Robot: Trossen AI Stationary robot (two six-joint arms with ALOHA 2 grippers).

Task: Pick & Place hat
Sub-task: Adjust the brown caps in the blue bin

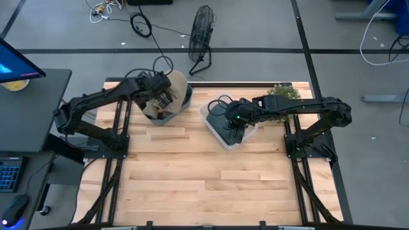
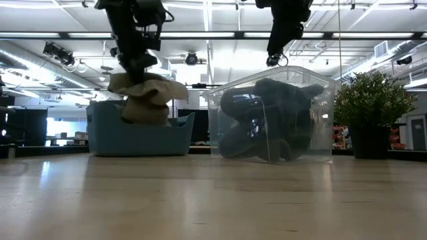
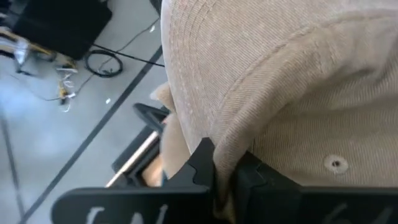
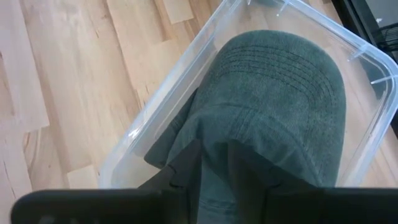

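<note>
**Two arms, two hats, two bins**

The left claw (image 3: 221, 180) is clamped on a fold of the tan hat (image 1: 174, 86), holding it directly above the blue bin (image 2: 137, 133) at the worktop's (image 1: 211, 179) far left; in the low view the hat's lower part dips behind the bin's rim. The hat hangs straight below the claw, so the coming move looks to be purely vertical. To its right, the right claw (image 4: 214, 171) hovers part open above a green hat (image 4: 273, 106) that sits inside the clear bin (image 1: 217, 131), its brim stretching away from the fingers. The clear bin lies between the blue bin and a potted plant (image 2: 373, 110). Each arm is nearest its own bin.
</note>
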